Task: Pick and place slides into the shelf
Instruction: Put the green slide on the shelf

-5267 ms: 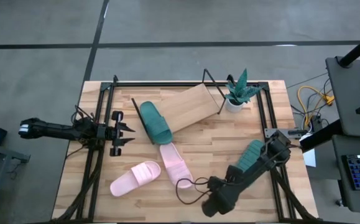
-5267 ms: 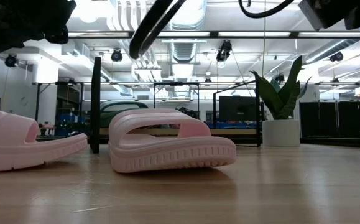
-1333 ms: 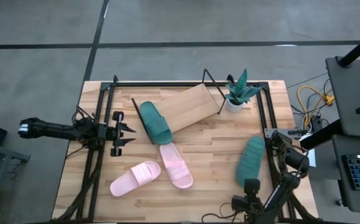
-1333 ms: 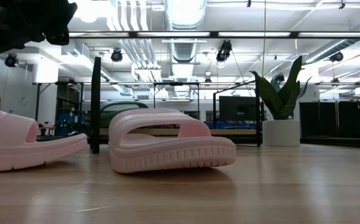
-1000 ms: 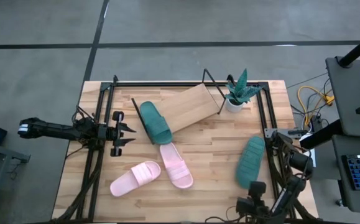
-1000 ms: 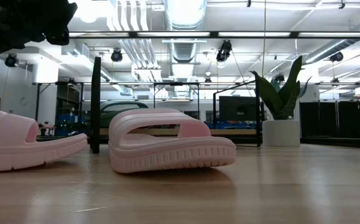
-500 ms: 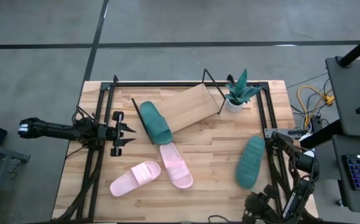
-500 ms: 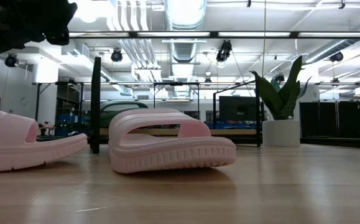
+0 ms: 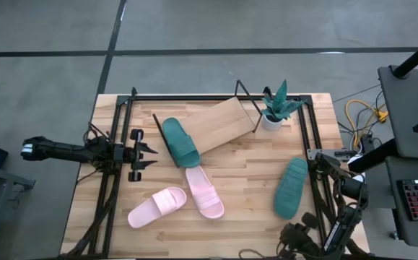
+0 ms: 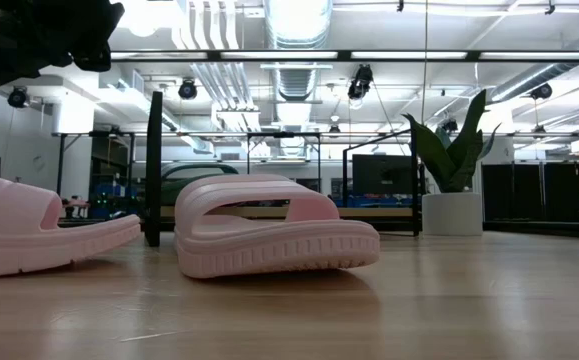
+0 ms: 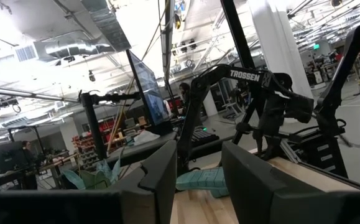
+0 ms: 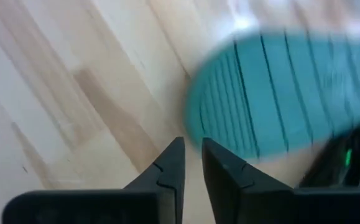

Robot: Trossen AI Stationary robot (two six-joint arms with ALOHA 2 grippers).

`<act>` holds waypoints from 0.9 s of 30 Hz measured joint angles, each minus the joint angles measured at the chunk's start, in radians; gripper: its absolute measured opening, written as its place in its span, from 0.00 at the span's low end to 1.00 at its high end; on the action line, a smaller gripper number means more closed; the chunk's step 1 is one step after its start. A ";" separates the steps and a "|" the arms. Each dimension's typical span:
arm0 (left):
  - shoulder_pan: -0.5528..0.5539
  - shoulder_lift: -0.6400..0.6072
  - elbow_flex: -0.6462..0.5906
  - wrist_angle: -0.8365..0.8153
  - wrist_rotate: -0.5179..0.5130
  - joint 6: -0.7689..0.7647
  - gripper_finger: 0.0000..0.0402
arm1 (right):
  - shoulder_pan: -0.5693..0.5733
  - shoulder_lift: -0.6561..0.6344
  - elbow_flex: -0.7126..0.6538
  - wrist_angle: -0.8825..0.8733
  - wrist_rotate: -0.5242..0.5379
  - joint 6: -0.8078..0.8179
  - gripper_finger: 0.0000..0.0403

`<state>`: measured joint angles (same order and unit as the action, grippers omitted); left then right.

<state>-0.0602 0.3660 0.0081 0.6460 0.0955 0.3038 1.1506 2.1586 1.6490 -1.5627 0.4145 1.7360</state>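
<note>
While the right tool (image 9: 292, 242) sat low at the desk's (image 9: 252, 155) near right corner, its fingers (image 12: 170, 168) were almost closed with nothing between them, hovering just off the sole-up green slide (image 9: 290, 188). Pink slides (image 9: 206, 191) lay side by side near the middle, with a small gap between them. Farther back, the other green slide (image 9: 180, 141) rested on the shelf's (image 9: 223, 123) lower left end. Left tool (image 9: 145, 149) was parked at the left edge, fingers apart, holding nothing. Potted plant (image 9: 275, 108) stood by the shelf.
</note>
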 joint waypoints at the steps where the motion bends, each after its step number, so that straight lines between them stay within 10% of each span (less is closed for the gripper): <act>1: 0.000 0.000 0.000 0.000 0.000 0.000 0.28 | -0.010 0.000 0.002 0.001 0.055 -0.013 0.11; 6: 0.000 0.000 0.000 0.000 0.000 -0.002 0.28 | -0.085 -0.003 0.036 -0.001 0.262 -0.081 0.12; 11: 0.000 0.000 0.000 0.000 0.000 -0.002 0.28 | -0.219 -0.002 0.110 0.000 0.241 -0.383 0.21; 16: 0.000 0.000 0.000 0.000 0.000 -0.004 0.28 | -0.372 0.002 0.192 -0.008 0.033 -0.690 0.36; 27: 0.000 0.000 0.000 0.000 0.000 -0.008 0.28 | -0.579 0.000 0.258 -0.009 -0.379 -0.685 0.50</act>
<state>-0.0601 0.3660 0.0078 0.6456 0.0956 0.2955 0.5711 2.1582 1.9069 -1.5713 0.0355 1.0509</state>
